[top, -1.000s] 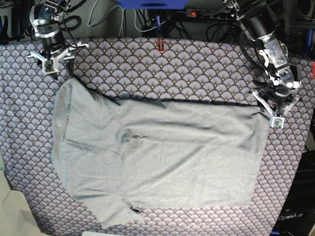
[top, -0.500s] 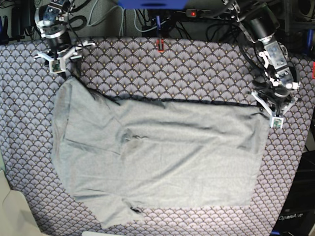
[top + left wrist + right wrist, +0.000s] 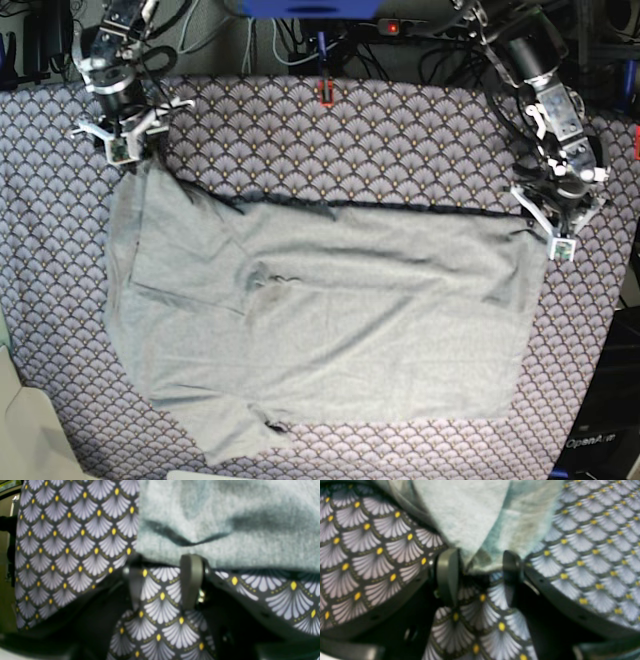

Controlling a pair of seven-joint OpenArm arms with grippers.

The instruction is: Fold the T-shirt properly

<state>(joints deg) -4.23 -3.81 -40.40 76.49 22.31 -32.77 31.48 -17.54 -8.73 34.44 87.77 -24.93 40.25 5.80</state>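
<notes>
Grey knit fabric of the T-shirt (image 3: 320, 320) lies spread flat over the purple scallop-patterned tablecloth (image 3: 400, 140) on the tabletop, already doubled along its far edge. The right gripper (image 3: 477, 562) has its fingers (image 3: 447, 572) parted around the shirt's far corner, nothing pinched yet. The left gripper (image 3: 165, 567) also stands with fingers (image 3: 191, 577) apart at the opposite far corner, the hem just at their tips. My worry is a shallow bite: closing this near the edge could catch one layer only, or snag the tablecloth beneath, so the fold drags crooked. The soft knit could also slip out on lifting. Compared with a second ago, the right gripper has moved down a little toward that corner, while the left has barely shifted
</notes>
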